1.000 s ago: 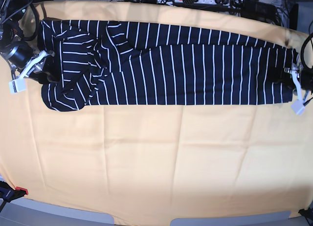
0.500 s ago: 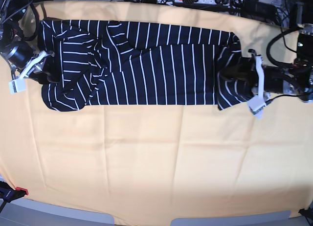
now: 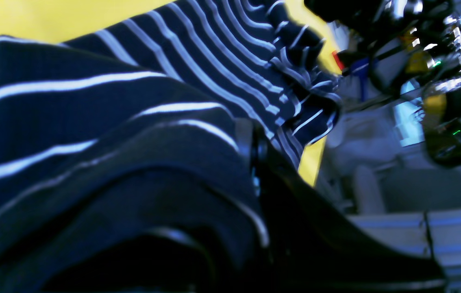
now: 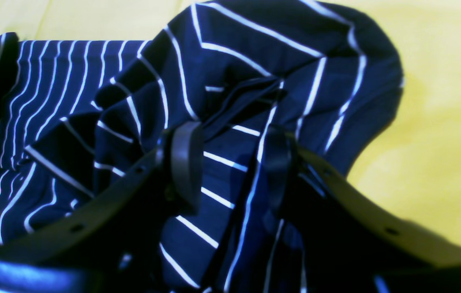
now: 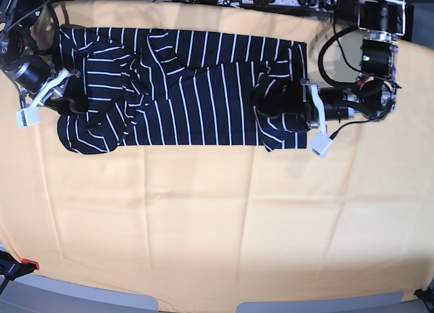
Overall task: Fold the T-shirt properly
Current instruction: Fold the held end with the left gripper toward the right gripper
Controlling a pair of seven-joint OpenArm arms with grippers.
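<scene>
Carrying the hem end across is the step in hand, so go by each view in turn. In the left wrist view, your left claw (image 3: 255,162) is clamped on a bunched fold of the T-shirt (image 3: 92,122), striped cloth draped over it; judge the grip sound but keep the layers together, since a slipping under-layer would skew the fold. In the right wrist view, the right claw (image 4: 230,162) stands fairly wide with the T-shirt (image 4: 255,61) rumpled between its fingers (image 4: 185,158); whether it pins the cloth or merely straddles it you cannot tell, so treat it as a light anchor only. In the base view, the T-shirt (image 5: 196,89) lies along the far side of the orange counter (image 5: 217,225), the left claw (image 5: 271,110) at its hem end and the right claw (image 5: 64,99) at the sleeve end. Aim to lay the carried edge square with the stripes, low and flat, before letting go.
</scene>
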